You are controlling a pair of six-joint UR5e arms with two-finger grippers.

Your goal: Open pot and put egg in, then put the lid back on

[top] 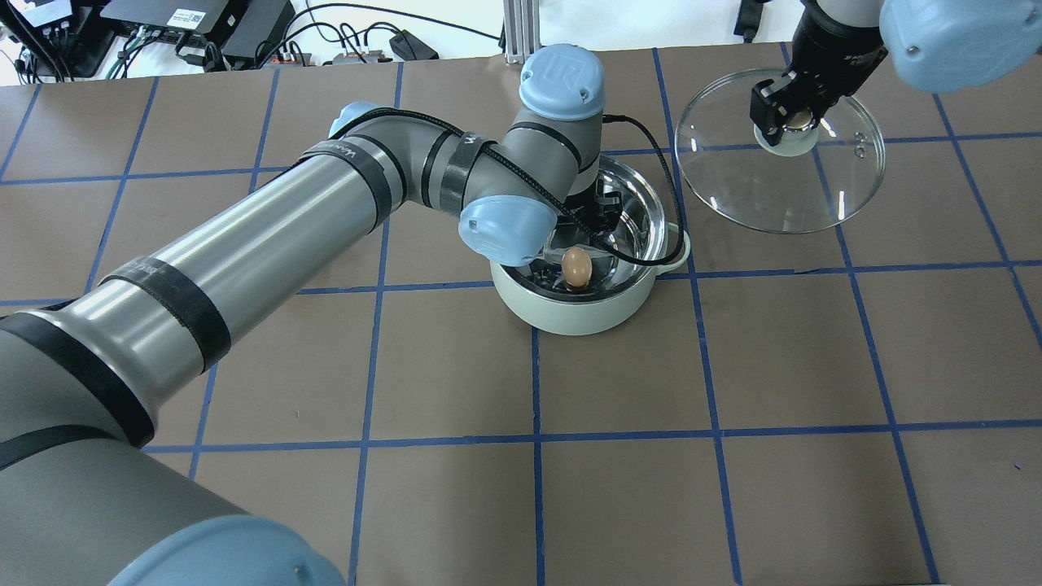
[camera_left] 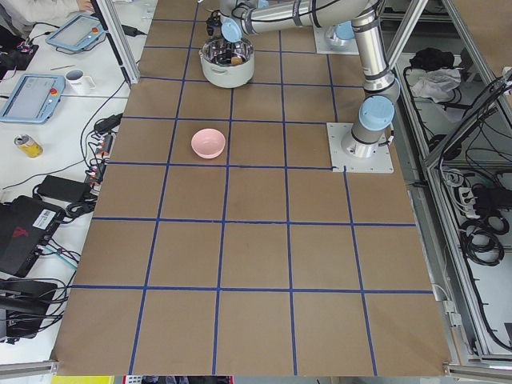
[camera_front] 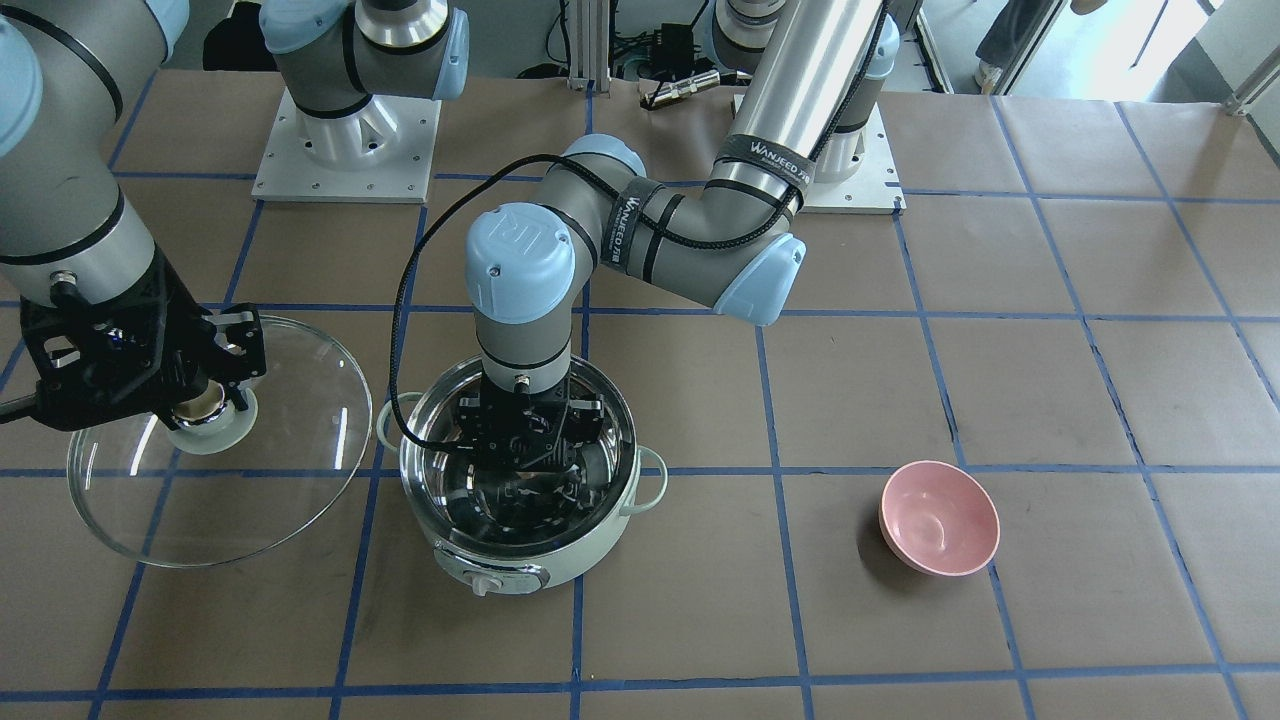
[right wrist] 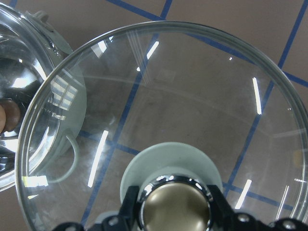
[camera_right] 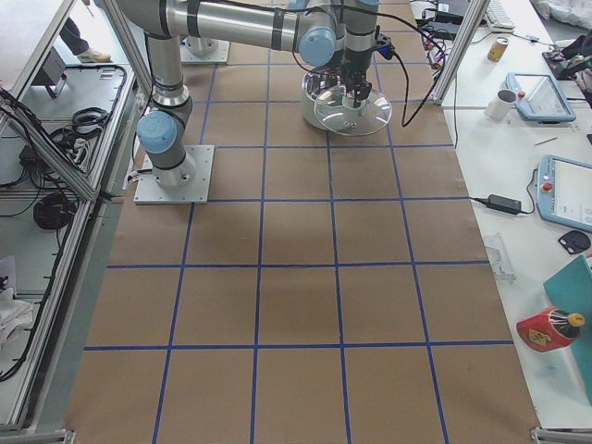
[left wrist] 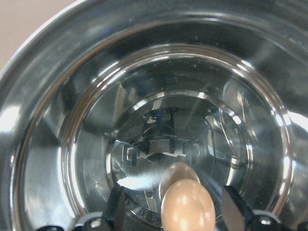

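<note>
The mint-green pot (top: 586, 313) stands open at mid-table, its steel inside showing. My left gripper (camera_front: 530, 450) reaches down into it. In the left wrist view the tan egg (left wrist: 186, 207) sits between the open fingers (left wrist: 117, 204) with gaps on both sides, its reflection on the pot floor just beyond. The egg also shows in the overhead view (top: 577, 268) inside the pot's near rim. My right gripper (top: 794, 122) is shut on the beige knob (right wrist: 174, 204) of the glass lid (top: 780, 179) and holds it tilted beside the pot, to its right in the overhead view.
A pink bowl (camera_front: 938, 517) sits alone on the brown table on the robot's left side, well away from the pot. The two arm bases stand at the robot's edge of the table. Blue tape lines grid the table.
</note>
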